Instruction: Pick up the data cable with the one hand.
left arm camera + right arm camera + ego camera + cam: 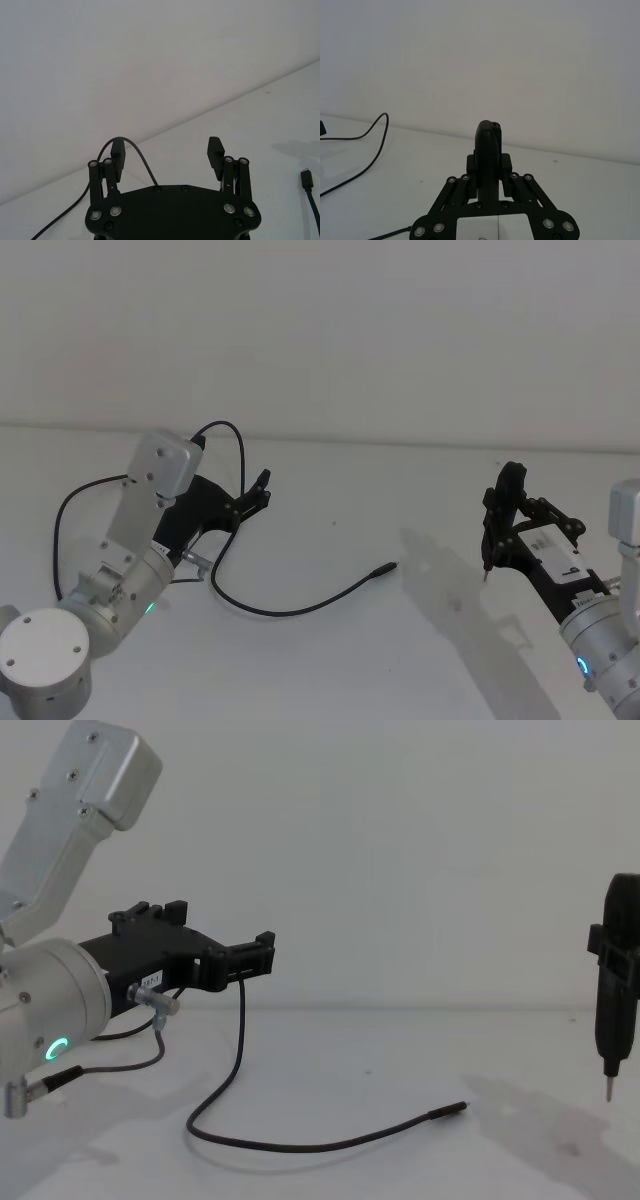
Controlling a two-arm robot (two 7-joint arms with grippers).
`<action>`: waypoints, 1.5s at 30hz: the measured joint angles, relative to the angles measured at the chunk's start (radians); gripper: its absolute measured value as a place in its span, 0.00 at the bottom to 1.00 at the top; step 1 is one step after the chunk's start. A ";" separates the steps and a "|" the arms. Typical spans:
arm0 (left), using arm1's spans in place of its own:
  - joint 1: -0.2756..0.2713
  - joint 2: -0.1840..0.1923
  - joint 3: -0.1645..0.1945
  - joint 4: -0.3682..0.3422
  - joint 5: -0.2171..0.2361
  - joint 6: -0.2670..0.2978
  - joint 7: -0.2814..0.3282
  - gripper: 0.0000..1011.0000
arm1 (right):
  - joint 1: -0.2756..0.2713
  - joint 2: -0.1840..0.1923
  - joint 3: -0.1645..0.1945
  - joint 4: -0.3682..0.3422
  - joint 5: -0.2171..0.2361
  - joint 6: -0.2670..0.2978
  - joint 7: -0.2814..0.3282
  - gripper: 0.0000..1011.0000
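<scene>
Two grippers: left gripper [264, 490] hovers at the left over the desk [330, 670], fingers [216, 150] spread and empty; right gripper [498, 528] sits far right, pinching a pen-shaped tool [509, 490].
Data cable: data cable [290, 614] lies slack in a curve on the desk, plug [385, 568] between the two grippers, touching neither.
Why so: left looks readied to descend on the cable; right is occupied.
Chest view: left gripper well above the desk; tool tip [608, 1095] off the surface.
Left wrist view: shows the gap between the fingers.
Right wrist view: shows the grip closed on the tool.
</scene>
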 joint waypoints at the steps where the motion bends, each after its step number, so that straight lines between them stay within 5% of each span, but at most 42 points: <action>1: 0.000 0.000 0.000 0.000 0.000 0.000 0.000 0.99 | 0.000 0.000 0.000 0.000 0.000 0.000 0.000 0.27; 32: 0.000 0.000 0.001 -0.004 0.000 0.003 -0.005 0.99 | 0.000 0.000 0.000 0.000 0.000 0.000 0.000 0.27; 45: -0.008 0.039 0.024 -0.059 -0.008 0.057 -0.098 0.99 | 0.000 0.000 0.000 0.000 0.000 0.000 0.000 0.27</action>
